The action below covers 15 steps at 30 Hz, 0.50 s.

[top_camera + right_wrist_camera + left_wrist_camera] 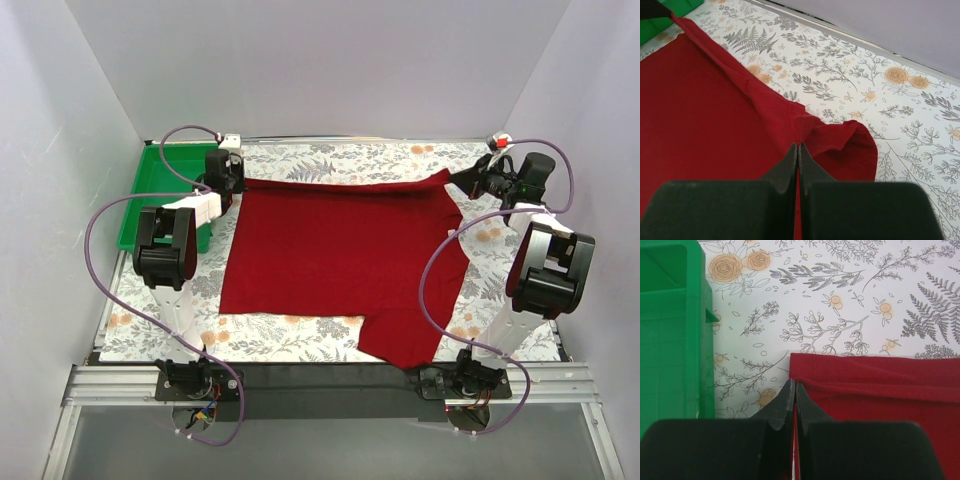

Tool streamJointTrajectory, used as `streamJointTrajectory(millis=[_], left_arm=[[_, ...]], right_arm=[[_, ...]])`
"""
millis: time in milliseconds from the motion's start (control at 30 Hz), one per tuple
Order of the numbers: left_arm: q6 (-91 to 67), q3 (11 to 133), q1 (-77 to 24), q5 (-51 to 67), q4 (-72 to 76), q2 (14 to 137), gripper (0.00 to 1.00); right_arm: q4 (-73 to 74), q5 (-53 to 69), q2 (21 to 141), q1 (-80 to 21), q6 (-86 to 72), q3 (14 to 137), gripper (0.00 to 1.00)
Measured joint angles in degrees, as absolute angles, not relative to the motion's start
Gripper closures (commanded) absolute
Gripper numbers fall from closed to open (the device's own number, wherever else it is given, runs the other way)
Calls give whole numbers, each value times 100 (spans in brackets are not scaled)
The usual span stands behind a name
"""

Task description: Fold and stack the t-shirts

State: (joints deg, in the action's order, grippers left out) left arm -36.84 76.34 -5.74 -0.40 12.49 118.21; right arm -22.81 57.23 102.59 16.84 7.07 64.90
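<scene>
Nearest to the lens of each wrist camera are the black jaws, pressed together. Those of the left gripper (792, 386) are closed on the far left corner of the t-shirt (340, 250), and a thin line of red cloth shows between them. The right gripper (798, 147) is closed in the same way on the far right part, where one sleeve (850, 145) bunches up just beside it. The dark red t-shirt lies spread open on the flowered table (380, 155), between the two arms, with its far edge running from one gripper to the other. The other sleeve (405, 340) reaches toward the near edge. A green tray (150, 210) stands just beside the far left corner. I judge that the task is at its very beginning: the cloth is laid out flat, but no fold is made and no folded pile is visible anywhere. Only one t-shirt shows, so all the folds and the stacking are left to do.
</scene>
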Motion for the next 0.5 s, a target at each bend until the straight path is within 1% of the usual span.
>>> streamJointTrajectory(millis=[233, 500], left_arm=[[-3684, 7424, -574, -86, 1267, 11507, 100], [-3686, 7286, -572, -102, 1411, 11454, 100]], right_arm=[[-2292, 5769, 9926, 1802, 733, 6226, 99], [-2292, 5892, 9592, 1865, 799, 5784, 99]])
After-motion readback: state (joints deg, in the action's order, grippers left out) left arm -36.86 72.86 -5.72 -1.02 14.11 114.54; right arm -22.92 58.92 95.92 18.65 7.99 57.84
